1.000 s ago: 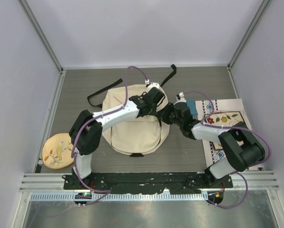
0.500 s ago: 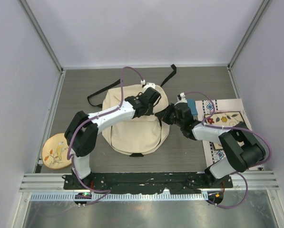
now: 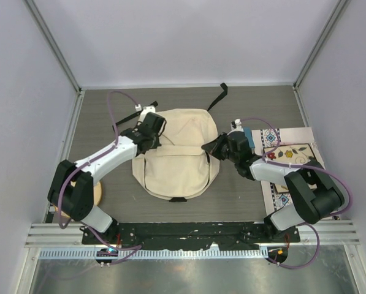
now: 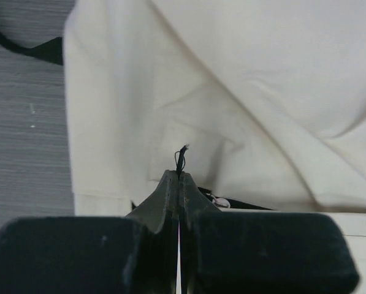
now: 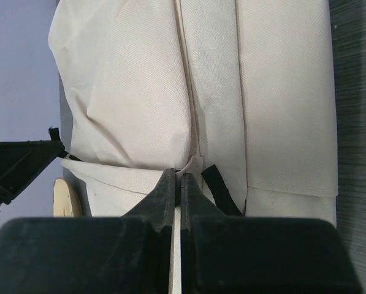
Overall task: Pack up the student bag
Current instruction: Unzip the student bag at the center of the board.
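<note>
bag (image 3: 176, 159): flat on tabletop (image 3: 244, 104), centre frame
left gripper (image 4: 179, 181): clamped on thin black zipper cord (image 4: 181, 153)
right gripper (image 5: 175, 178): together at bag's seam, hold unclear
risk: zipper cord may slip free under pull

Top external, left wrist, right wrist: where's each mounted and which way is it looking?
Top external: above and behind the bases, looking down on the table; both arms show, student bag between them.
Left wrist: on the left arm, facing the bag's fabric; shut left hand pinching a black pull.
Right wrist: on the right arm, facing leftward across the bag; shut right hand at its seam.
Shared: right wrist catches the left hand's tip, at its left edge.
</note>
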Tool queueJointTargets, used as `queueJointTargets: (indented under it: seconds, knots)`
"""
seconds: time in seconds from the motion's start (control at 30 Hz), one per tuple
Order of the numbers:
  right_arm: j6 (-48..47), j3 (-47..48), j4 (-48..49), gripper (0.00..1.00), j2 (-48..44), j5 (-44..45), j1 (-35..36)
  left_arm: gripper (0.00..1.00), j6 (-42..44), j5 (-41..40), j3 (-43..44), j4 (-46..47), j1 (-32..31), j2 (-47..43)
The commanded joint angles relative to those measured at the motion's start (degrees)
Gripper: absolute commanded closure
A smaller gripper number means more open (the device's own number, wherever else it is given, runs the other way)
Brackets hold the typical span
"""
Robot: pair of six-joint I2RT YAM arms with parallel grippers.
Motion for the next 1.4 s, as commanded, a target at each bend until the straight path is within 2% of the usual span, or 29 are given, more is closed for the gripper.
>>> queueJointTargets:
  seconds: [0.0, 0.17, 0.2, 0.23, 0.27, 0.3, 0.37, 0.4, 0.43, 0.5, 0.6, 0.73, 0.9, 1.1, 1.37]
  knots:
    - [-1.9, -0.6, -1.6, 0.99, -2.5, 3.6, -1.5, 1.0, 2.0, -3.4, -5.3, 0.3, 6.3, -5.8]
    - [-3.0, 0.3, -1.9, 0.99, -2.5, 2.7, -1.5, 1.0, 2.6, -0.6, -7.2, 0.8, 8.0, -8.8]
    - [-3.4, 0.7, -1.8, 0.99, -2.5, 2.2, -1.5, 0.97, 2.7, 1.5, -7.3, 0.7, 8.1, -8.9]
    - [-3.7, 1.0, -1.9, 0.96, -2.7, 1.7, -1.6, 0.72, 2.5, 2.1, -7.4, 0.7, 8.1, -8.9]
    - [-4.4, 1.2, -3.1, 0.88, -3.4, 1.9, -1.5, 0.59, 2.2, 2.3, -7.6, 0.5, 8.1, -9.1]
    - [-5.1, 2.0, -4.3, 0.71, -4.0, 2.4, -1.5, 0.53, 1.4, 2.4, -7.8, 0.3, 8.1, -9.3]
    - [-6.7, 2.8, -7.9, 0.59, -5.4, 5.1, -1.5, 0.4, 1.1, 1.9, -8.6, 0.2, 8.1, -10.7]
    - [-7.3, 3.0, -9.3, 0.46, -7.5, 5.7, -1.7, 0.35, 1.0, 1.6, -9.0, 0.1, 8.1, -11.4]
    - [-7.9, 3.4, -12.0, 0.41, -8.3, 8.2, -1.8, 0.27, 1.0, 1.0, -9.3, 0.0, 8.1, -12.0]
    - [-9.7, 4.0, -14.2, 0.34, -11.0, 11.0, -2.1, 0.22, 1.0, 0.5, -9.7, -0.4, 8.1, -13.7]
    - [-11.3, 4.3, -18.0, 0.3, -13.5, 14.0, -3.8, 0.14, 0.7, 0.1, -10.1, -1.8, 8.1, -15.8]
    - [-12.5, 5.0, -22.0, 0.28, -14.2, 15.5, -9.5, 0.03, 0.2, 0.3, -11.3, -3.0, 8.1, -19.2]
    - [-13.7, 8.4, -24.7, 0.27, -9.9, 13.2, -18.7, 0.0, -0.4, 2.9, -12.6, -2.7, 8.1, -23.0]
    - [-9.1, 11.4, -24.7, 0.26, -2.1, 3.8, -27.2, 0.01, -1.1, 4.7, -13.2, -2.9, 8.1, -24.8]
    - [-1.5, 7.3, -20.9, 0.26, -0.7, 0.6, -29.1, 0.0, -1.7, 5.7, -15.0, -2.3, 8.1, -25.4]
